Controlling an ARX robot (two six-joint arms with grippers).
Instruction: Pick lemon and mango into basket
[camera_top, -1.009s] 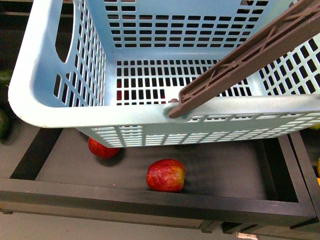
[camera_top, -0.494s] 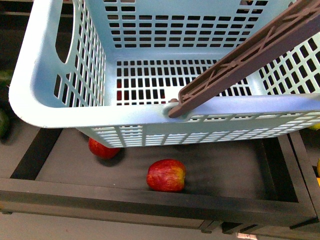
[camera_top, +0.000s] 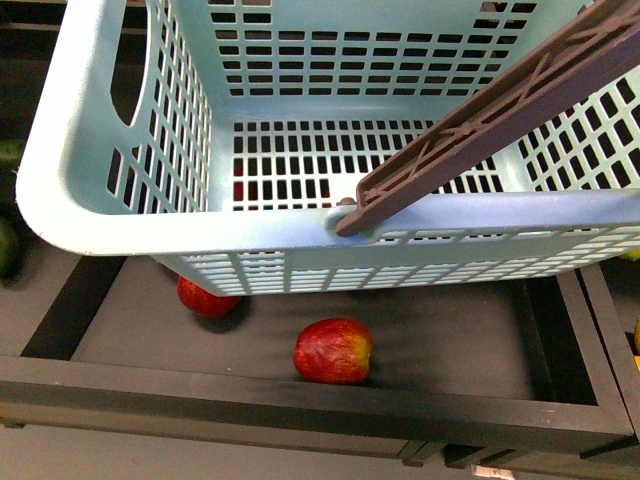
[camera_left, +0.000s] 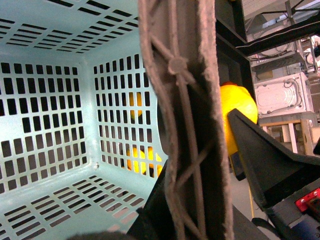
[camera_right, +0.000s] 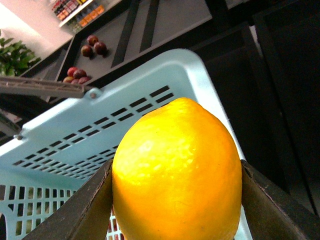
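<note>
Dark wooden trays make up the surface under the basket, which hangs tilted above them. The right gripper is closed on one lemon, with a dark finger pressed to each side of the fruit, holding it over the basket's rim at one end. The left gripper is clamped around the brown handle, which runs between its fingers; in the front view that handle stands raised across the basket. One yellow fruit shows just past the handle, and whether it is the same lemon I cannot tell. More yellow-orange fruit glows through the basket's wall slots, too broken up to count. Two red apples lie in the tray below the basket, one partly under its near wall. Beyond the basket, the right wrist view shows further trays with two small clusters of dark red fruit, and a green plant
</note>
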